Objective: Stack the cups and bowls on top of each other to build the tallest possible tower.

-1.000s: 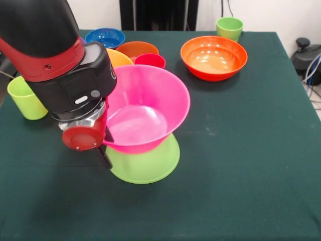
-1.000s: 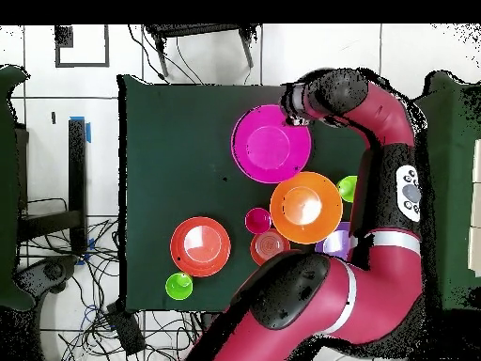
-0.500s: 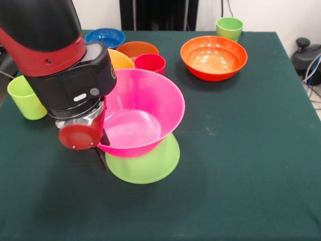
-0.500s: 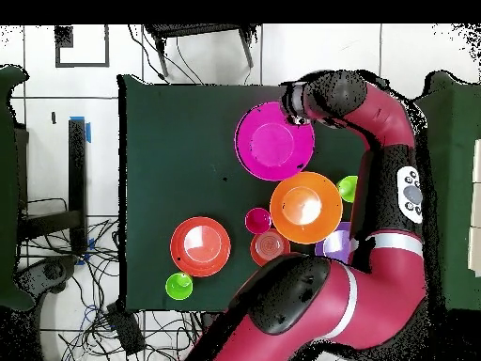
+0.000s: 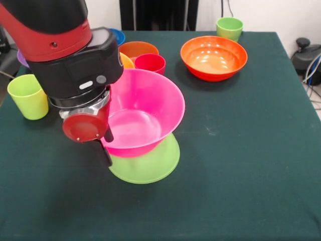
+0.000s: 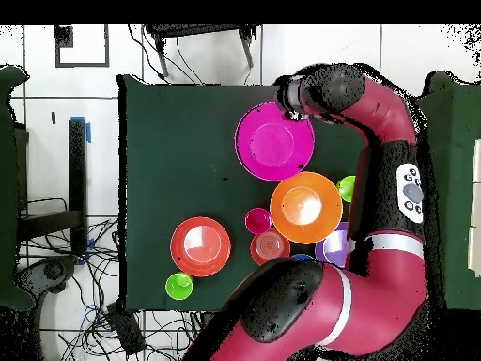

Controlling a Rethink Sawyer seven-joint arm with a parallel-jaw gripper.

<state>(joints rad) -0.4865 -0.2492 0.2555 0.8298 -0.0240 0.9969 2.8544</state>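
Note:
The tower is a lime green bowl [image 5: 150, 165] turned rim-down with the large pink bowl [image 5: 145, 110] sitting upright on it, empty inside; from above the pink bowl [image 6: 274, 141] hides the green one. My gripper [image 5: 108, 150] stands open at the pink bowl's left rim, one black finger [image 5: 107, 156] outside the wall. The medium orange bowl [image 5: 214, 56] sits apart at the back right. A red-pink cup [image 5: 150, 63], a light green cup [image 5: 28, 96] and another green cup [image 5: 229, 27] stand on the table.
Behind the tower are a small dark orange bowl [image 5: 137, 49] and a yellow-orange bowl [image 5: 126, 61], partly hidden by the arm. A blue bowl [image 5: 119, 35] and a purple bowl [image 5: 21, 57] peek out beside the arm. Dark green cloth [image 5: 251, 150] covers the table.
The pink bowl moved a little on the green bowl. Since then it has stayed put while my gripper shifted slightly right and up.

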